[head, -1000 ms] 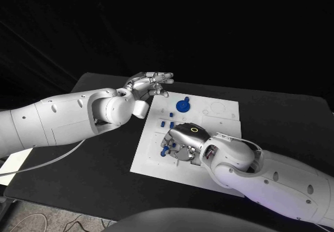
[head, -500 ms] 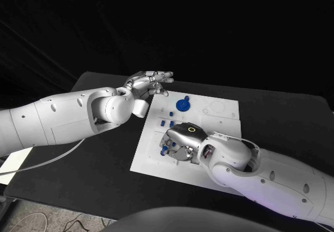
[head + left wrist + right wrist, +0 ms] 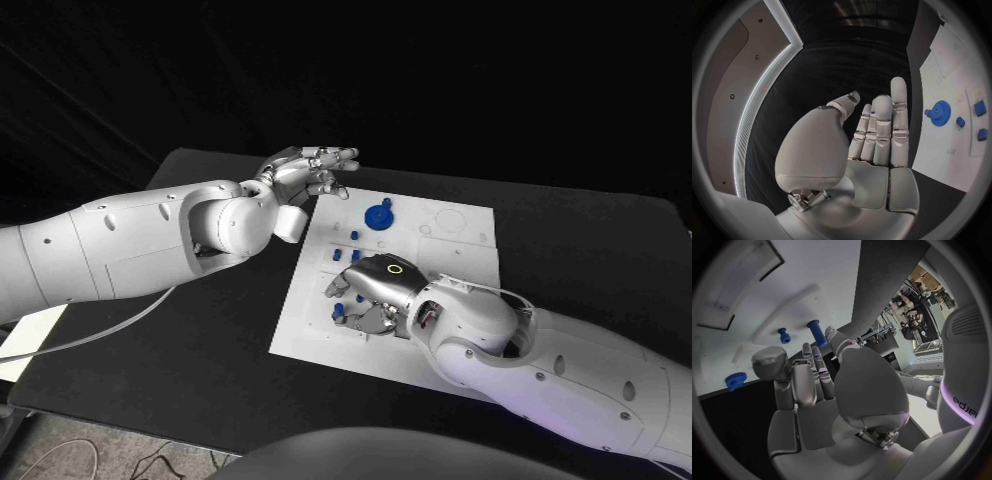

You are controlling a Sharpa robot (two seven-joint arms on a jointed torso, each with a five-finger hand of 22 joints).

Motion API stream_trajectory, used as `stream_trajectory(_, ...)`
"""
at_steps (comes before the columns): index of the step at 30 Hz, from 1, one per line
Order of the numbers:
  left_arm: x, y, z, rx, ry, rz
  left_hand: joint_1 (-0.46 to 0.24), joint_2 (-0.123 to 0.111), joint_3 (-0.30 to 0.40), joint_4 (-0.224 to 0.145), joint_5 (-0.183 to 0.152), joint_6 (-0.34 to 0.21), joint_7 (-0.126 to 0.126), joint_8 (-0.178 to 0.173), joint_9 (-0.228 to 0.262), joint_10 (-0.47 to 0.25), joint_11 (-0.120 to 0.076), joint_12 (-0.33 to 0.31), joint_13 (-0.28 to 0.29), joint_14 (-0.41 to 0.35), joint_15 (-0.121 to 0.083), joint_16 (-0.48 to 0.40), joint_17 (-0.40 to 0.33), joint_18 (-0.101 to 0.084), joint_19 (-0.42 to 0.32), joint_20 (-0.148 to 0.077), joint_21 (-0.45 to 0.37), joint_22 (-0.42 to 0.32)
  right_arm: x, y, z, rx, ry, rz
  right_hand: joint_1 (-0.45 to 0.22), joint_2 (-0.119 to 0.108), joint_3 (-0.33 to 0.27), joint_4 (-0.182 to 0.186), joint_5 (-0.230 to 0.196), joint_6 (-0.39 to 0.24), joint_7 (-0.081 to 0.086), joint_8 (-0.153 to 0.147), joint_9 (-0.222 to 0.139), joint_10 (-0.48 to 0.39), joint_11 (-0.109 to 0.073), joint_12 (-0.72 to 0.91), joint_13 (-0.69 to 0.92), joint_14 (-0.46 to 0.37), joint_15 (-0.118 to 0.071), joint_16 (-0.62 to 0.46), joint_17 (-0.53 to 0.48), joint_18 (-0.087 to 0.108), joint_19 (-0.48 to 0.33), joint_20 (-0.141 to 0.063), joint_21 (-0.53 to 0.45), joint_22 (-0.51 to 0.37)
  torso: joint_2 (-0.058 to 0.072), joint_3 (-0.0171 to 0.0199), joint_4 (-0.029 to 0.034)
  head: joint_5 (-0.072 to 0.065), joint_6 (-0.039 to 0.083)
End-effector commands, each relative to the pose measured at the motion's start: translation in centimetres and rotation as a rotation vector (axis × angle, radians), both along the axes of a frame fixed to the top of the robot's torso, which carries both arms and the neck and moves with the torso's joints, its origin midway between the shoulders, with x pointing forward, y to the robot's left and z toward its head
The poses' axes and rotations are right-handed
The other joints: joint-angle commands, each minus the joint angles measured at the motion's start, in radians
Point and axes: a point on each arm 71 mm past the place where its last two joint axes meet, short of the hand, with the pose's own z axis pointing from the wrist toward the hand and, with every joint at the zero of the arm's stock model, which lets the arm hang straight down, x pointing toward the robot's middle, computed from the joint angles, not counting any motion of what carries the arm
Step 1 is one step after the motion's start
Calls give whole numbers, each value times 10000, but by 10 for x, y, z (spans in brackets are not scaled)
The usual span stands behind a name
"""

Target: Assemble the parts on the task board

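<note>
The white board (image 3: 433,262) lies in the middle of the black table (image 3: 173,330). On its far part a blue gear (image 3: 379,217) is seen, and just nearer than it two small blue blocks (image 3: 346,256) sit side by side.

The right hand (image 3: 372,295) is held low over the near left part of the board, palm down, with its fingers bent toward the plate. Small blue pegs (image 3: 339,314) show at its left edge, just beside the fingers. In the right wrist view a tall blue peg (image 3: 817,333) and a short blue peg (image 3: 784,335) stand on the board beyond the fingertips, with nothing clasped between them, so the hand is judged empty.

The left hand (image 3: 310,173) is raised beyond the board's far left corner, clear of it. Its fingers (image 3: 882,130) are stretched out side by side, nothing being held.
</note>
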Motion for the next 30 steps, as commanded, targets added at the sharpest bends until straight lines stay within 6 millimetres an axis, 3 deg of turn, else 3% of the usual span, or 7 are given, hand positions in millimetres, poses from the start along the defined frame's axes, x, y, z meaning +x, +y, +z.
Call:
stream_trajectory(1,0,-2,1,-103,-96,-149,-74,24,-65,-14,45,-74,21,32,1,-65,-23,35,14,-55,18,-40,-16,175,-32,42,-55,-14,-1,-2,5,744,-430,-50,-34,106,-82,-4,54,-82,0,-24,5,-106,9,59,13,308,68,-61,-47,75,-34,53,-51,-30,1,10,4,-10,1)
stream_trajectory(11,0,-1,1,-97,-86,-144,-66,30,-77,-22,44,-87,23,45,1,-87,-21,69,16,-71,20,-39,-41,177,-33,47,-66,-24,-3,-42,20,2315,-200,-522,-9,141,-774,86,190,-192,-65,4,29,127,-85,481,74,214,4,-372,-472,151,-160,23,-371,-486,-30,-14,-13,-184,141)
stream_trajectory(15,-1,1,1,-76,-77,-103,-66,30,-77,-22,44,-87,23,45,1,-87,-21,69,16,-71,20,-39,-41,177,-33,47,-66,-24,9,-95,33,3159,1491,-2049,-139,333,-1043,275,407,143,-88,133,93,1990,-317,1578,492,468,-165,288,434,-47,275,-101,390,710,-57,-18,-117,-388,272)
stream_trajectory(20,-2,4,1,-50,-69,-52,-67,27,-83,-22,43,-88,24,49,1,-91,-21,77,17,-73,21,-38,-44,177,-34,48,-68,-26,16,-147,40,3169,2788,-3613,-338,353,-1415,398,671,559,-476,482,210,3822,-796,3338,1721,672,-549,990,1375,-270,738,-459,1310,2071,-120,-30,-309,-571,324)
stream_trajectory(23,-3,4,1,-44,-62,-53,-67,27,-83,-22,43,-88,24,49,1,-91,-21,77,17,-73,21,-38,-44,177,-34,48,-68,-26,13,-170,37,2846,3155,-4291,-374,477,-1816,468,834,669,-670,809,331,3994,-983,7893,6662,648,-742,1051,1383,-328,772,-671,1519,2313,-151,-34,-412,-667,335)
stream_trajectory(27,-4,4,0,-39,-37,-84,-67,27,-83,-22,43,-88,24,49,1,-91,-21,77,17,-73,21,-38,-44,177,-34,48,-68,-26,3,-190,25,1863,3299,-5111,-836,684,-2411,992,1183,545,-713,1165,538,4210,-944,11195,10419,724,-728,1430,1944,-365,835,-673,1782,2710,-169,-14,-504,-809,371)
stream_trajectory(30,-5,4,-1,-33,-19,-98,-67,27,-83,-22,43,-88,24,49,1,-91,-21,77,17,-73,21,-38,-44,177,-34,48,-68,-26,-1,-199,18,1113,3201,-5578,-1068,770,-2844,1337,1263,505,-710,1460,743,4229,-984,12091,11514,746,-712,1574,2160,-403,863,-657,1914,2914,-186,0,-559,-870,415)
